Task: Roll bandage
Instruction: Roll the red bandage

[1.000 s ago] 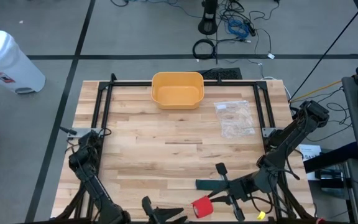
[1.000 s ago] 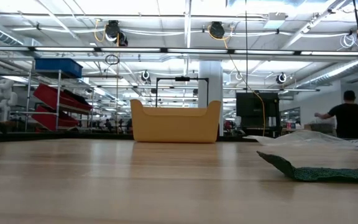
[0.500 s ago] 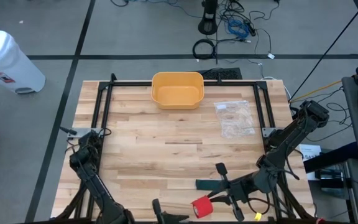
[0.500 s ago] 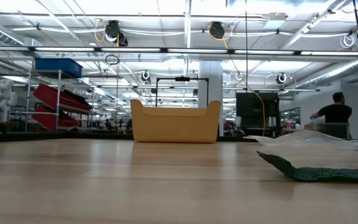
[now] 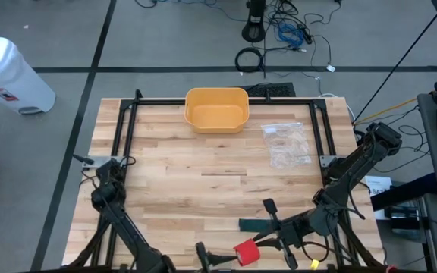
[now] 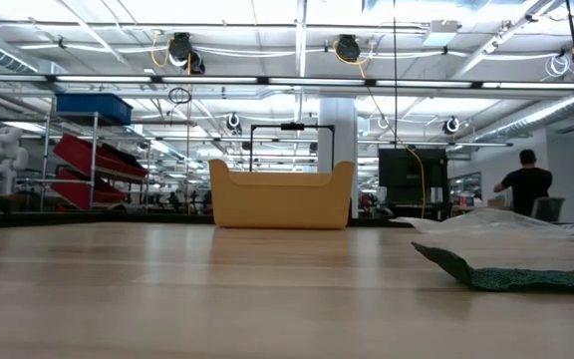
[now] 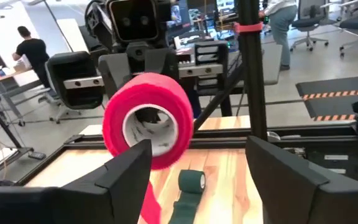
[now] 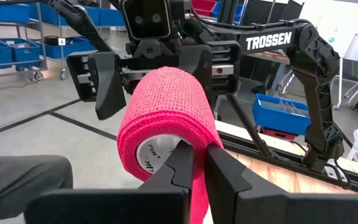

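Pink bandage roll sits at the near table edge, held up off the wood between my two grippers. Right gripper is pinched narrow on the roll's rim, fingers closed through the core. Left gripper faces it with fingers part open, the roll ahead of them, not touching that I can see. A loose pink tail hangs below the roll, so I judge winding nearly done; what's left is tucking that tail in.

Just beyond, a dark green bandage strip lies flat, mostly unrolled, with only a small wound end showing in the left wrist view; that one looks barely begun.

Farther out: one clear plastic bag, then one yellow bin at the far edge.

Count: two bandages, one bag, one bin.
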`<state>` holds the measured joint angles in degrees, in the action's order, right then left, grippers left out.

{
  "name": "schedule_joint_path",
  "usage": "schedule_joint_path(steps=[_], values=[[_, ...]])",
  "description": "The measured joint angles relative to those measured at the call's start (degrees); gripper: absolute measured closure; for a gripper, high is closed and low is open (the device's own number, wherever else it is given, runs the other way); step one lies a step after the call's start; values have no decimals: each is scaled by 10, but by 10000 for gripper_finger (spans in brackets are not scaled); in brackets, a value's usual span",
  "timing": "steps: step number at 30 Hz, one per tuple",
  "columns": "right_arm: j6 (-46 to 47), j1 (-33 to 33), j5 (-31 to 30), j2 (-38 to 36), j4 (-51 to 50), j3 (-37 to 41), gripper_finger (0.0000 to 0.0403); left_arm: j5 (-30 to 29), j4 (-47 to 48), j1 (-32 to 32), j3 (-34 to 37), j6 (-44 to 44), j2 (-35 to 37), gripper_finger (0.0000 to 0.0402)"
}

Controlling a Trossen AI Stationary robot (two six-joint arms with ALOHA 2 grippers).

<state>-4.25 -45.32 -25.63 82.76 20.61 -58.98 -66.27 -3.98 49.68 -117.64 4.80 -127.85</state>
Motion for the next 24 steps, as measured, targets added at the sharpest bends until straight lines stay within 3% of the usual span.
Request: schedule_joint_path(steps=[24], values=[[1, 0, -3, 0, 5, 0, 385, -3, -16, -24, 0, 0, 0, 145]])
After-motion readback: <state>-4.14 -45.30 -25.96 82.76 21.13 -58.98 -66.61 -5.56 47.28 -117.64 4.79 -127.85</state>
